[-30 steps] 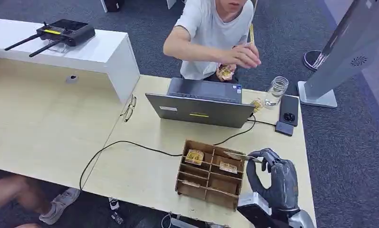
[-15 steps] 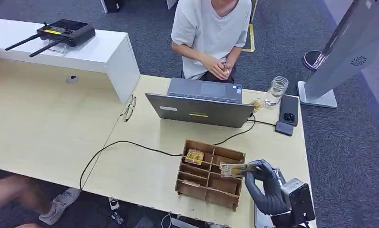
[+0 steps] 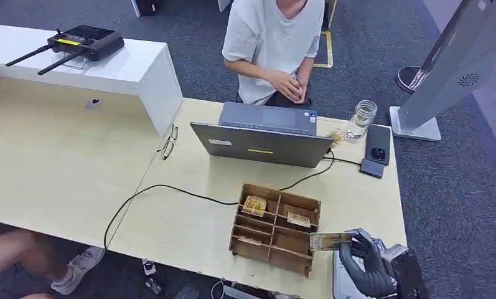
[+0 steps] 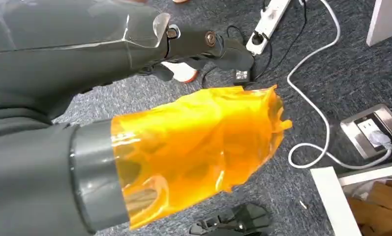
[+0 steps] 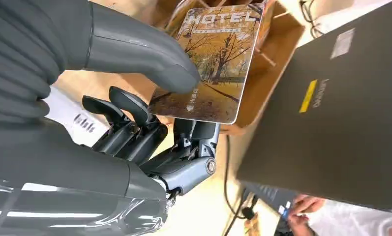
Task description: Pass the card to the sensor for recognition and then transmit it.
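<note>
- The card [image 5: 213, 64] looks like glossy printed plastic.
- The right hand [image 5: 130, 108] is matt grey plastic with a ribbed cover.
- The box [image 3: 275, 228] is plain brown board.
- The counter [image 3: 189, 224] is smooth pale wood.
- The jar [image 3: 361, 120] is clear glass.
- The floor [image 3: 457, 205] is rough grey carpet.

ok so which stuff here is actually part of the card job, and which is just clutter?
Part of the job:
- hotel card, pinched in the right hand
- wooden divider box holding more cards

Lying about:
- laptop
- glass jar
- phone
- eyeglasses
- antenna remote controller
</note>
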{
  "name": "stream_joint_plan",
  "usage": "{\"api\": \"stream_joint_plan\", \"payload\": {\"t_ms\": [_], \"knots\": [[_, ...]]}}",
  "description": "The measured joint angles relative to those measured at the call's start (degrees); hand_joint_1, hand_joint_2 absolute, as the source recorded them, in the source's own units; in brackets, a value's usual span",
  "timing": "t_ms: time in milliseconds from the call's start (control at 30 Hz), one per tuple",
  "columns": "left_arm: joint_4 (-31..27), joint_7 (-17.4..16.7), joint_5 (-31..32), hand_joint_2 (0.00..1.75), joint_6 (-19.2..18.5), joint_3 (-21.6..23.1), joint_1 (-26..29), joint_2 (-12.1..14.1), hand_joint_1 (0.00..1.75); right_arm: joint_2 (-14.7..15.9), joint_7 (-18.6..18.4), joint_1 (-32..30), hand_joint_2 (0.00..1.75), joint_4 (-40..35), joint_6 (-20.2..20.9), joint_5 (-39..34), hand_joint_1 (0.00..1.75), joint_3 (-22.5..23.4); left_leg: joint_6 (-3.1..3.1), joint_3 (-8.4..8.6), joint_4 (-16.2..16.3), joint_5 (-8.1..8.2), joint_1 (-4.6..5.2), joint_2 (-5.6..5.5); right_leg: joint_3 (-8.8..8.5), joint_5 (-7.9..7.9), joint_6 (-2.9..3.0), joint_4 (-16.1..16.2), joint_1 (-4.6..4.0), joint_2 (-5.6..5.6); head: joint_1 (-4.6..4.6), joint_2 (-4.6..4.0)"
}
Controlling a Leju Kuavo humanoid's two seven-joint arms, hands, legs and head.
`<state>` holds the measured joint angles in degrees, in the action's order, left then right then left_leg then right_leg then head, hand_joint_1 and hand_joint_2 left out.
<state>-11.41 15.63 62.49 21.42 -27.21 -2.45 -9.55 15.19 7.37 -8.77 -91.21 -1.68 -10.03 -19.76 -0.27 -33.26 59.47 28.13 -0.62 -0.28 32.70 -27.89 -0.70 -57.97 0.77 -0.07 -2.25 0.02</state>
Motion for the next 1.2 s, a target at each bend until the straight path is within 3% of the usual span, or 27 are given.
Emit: {"api": "stream_joint_plan", "payload": {"t_ms": [333,567,1200], "knots": [[0.0,0.2,-0.3,0.0,0.0,-0.4,0.1,0.0,0.0,6.0,-3.6,-1.9,1.75,1.0,0.5,2.5,1.75,-0.1,0.0,0.01,0.0,0.0,0.01,-0.01,-0.01,0.0,0.0,0.0,0.01,-0.01,0.0,0.0],[0.0,0.3,-0.2,0.0,0.0,-0.5,0.1,0.0,0.0,9.7,-8.2,-1.9,1.75,1.3,-0.8,9.8,1.75,-0.1,0.01,0.0,0.0,0.0,0.01,-0.01,-0.01,0.0,0.0,0.0,0.01,-0.01,0.0,0.0],[0.0,-0.6,1.3,0.0,-0.5,-0.4,-0.1,-0.1,0.0,11.5,-16.4,2.7,1.75,5.1,0.2,21.5,1.75,-0.7,0.0,0.01,0.0,0.0,0.0,0.0,-0.01,0.0,0.0,0.0,0.0,0.0,0.0,0.0]]}}
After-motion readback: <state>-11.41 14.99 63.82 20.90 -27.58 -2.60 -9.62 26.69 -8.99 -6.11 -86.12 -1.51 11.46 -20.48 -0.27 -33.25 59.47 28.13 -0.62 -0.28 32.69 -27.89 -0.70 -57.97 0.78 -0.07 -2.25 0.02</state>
